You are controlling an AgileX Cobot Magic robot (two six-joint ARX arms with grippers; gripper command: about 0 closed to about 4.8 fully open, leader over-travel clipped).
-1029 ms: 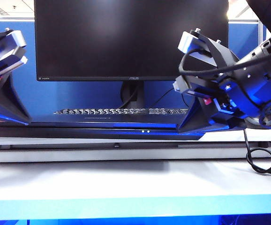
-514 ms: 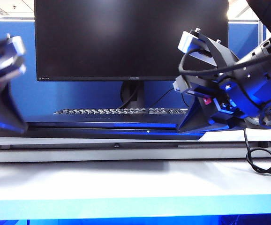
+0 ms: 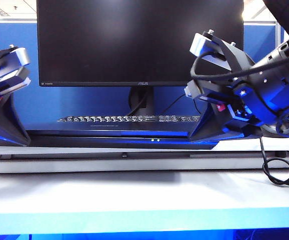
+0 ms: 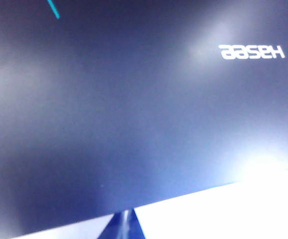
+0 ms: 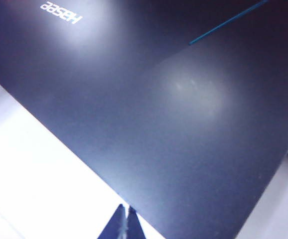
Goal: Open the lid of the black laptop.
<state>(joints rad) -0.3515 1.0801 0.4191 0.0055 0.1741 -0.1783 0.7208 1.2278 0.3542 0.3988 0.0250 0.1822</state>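
Jaws of left gripper (image 4: 124, 225) and right gripper (image 5: 123, 224) pinched together at closed black laptop's (image 3: 119, 137) lid (image 5: 149, 109) corners, fingertips largely cropped.

The right gripper (image 5: 124, 222) hangs just beside the lid's (image 5: 159, 109) edge, fingertips pressed together. The lid bears a "Hasee" logo (image 5: 60, 13).

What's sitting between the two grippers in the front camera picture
In the exterior view, the closed black laptop spans the gap between the left gripper and right gripper; a keyboard and monitor stand behind it.
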